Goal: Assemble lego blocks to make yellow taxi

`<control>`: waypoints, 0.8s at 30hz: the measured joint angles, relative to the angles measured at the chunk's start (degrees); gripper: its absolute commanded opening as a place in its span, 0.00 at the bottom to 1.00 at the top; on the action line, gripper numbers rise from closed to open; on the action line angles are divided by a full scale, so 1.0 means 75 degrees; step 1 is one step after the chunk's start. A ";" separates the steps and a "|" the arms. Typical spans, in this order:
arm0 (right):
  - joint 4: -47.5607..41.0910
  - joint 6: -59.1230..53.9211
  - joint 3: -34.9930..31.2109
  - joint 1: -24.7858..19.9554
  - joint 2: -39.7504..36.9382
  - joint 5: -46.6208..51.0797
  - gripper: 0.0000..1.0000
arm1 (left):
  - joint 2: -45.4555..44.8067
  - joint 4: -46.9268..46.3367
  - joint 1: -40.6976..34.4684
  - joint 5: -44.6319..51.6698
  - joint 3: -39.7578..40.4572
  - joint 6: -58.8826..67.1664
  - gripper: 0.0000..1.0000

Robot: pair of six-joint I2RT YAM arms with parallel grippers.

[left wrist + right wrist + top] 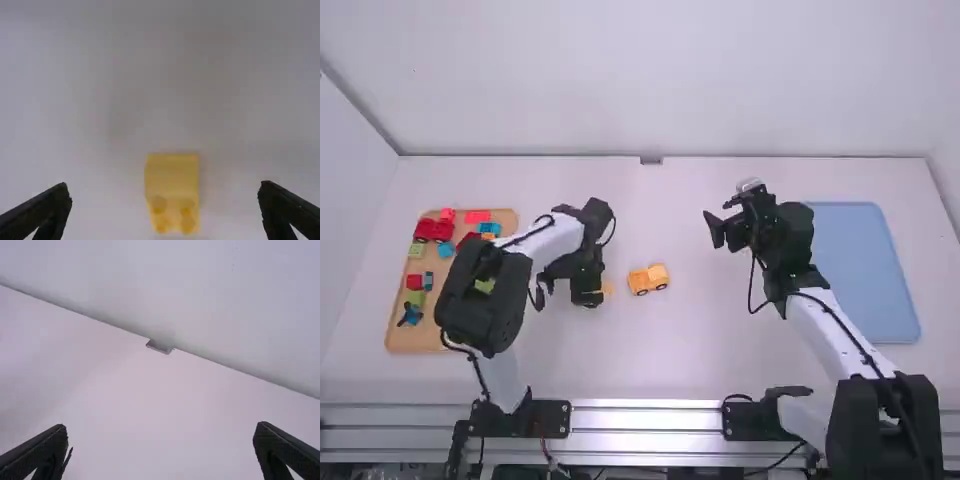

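Yellow block (172,177), loose on the desk (670,360) between the wide-parted fingers of the left hand (164,184), ungripped. Centre over it, close evenly on opposite sides, lift level; then, probably, press squarely onto the wheeled yellow piece (649,277) nearby. Beyond, the right hand (161,425), empty and spread. Clear from the left wrist view: studs (186,212) at one end. From the high view: wheels (642,292), and assorted blocks (434,230) on a wooden tray (415,340).

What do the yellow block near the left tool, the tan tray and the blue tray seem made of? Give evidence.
Yellow block: probably smooth moulded plastic, given its round studs. Tan tray: perhaps matt wood, from its colour. Blue tray: matt, likely plastic, evenly coloured.
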 measured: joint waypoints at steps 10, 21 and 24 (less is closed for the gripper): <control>0.0000 0.0003 -0.0006 0.0000 -0.0003 0.0000 0.98 | -0.0510 -0.1947 0.0000 -0.1253 0.2964 0.4532 0.99; 0.0000 0.0023 -0.0006 0.0000 -0.0003 0.0000 0.98 | -0.0536 -0.0638 0.0000 -0.1877 0.3171 1.2289 0.99; 0.0003 -0.0003 -0.0006 0.0000 -0.0003 0.0000 0.98 | -0.0536 -0.0670 0.0000 -0.1792 0.3127 1.3613 0.99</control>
